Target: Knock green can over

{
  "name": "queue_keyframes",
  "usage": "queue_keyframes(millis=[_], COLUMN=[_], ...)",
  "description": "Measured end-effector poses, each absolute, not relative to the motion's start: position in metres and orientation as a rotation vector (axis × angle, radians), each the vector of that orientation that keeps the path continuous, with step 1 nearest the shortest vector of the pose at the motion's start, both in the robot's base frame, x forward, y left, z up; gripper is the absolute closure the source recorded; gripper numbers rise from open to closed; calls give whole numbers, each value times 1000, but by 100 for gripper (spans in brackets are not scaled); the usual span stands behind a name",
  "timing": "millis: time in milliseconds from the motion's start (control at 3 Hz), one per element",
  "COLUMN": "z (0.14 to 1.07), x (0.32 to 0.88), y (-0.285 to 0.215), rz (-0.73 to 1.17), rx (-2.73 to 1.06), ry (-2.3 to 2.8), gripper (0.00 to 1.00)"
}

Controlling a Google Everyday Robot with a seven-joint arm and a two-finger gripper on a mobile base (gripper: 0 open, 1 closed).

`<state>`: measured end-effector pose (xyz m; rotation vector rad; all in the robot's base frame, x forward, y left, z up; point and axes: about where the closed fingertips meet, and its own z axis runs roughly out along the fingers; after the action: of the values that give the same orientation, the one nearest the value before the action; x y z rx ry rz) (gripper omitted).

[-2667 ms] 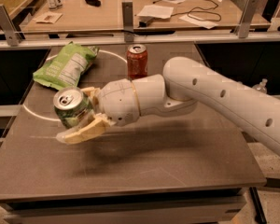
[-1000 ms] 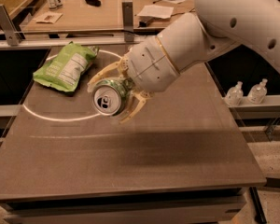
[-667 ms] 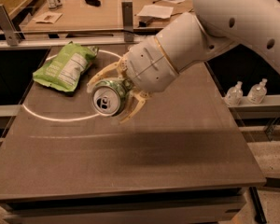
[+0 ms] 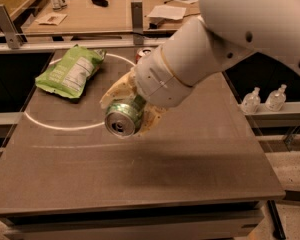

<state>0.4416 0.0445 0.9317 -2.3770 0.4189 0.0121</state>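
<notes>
The green can (image 4: 124,116) is tipped on its side, its silver top with the pull tab facing the camera. It sits between the two cream fingers (image 4: 115,91) of my gripper (image 4: 130,111), which is shut on it near the middle of the dark table (image 4: 140,174). The can hangs clear above the table. The white arm reaches in from the upper right and hides part of the can's body.
A flat light-green chip bag (image 4: 69,73) lies at the table's back left, inside a white painted arc. The orange-red soda can (image 4: 142,54) peeks out behind the arm at the back. Two small clear bottles (image 4: 264,100) stand on a ledge at the right.
The can stood upright in the gripper 2.7 s ago; it is now tipped with its top toward the camera. Since 1.0 s ago the arm and can have moved a little.
</notes>
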Motion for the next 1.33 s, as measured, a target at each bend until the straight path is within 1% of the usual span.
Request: queue_keyframes(millis=[333,667,1333], z=[926,911,866], x=[449,451,448], y=[32,24,14], rz=[-154,-186,-94], rx=[-2492,-2577,-2701], ry=[263,151,85], gripper=[100,100,100])
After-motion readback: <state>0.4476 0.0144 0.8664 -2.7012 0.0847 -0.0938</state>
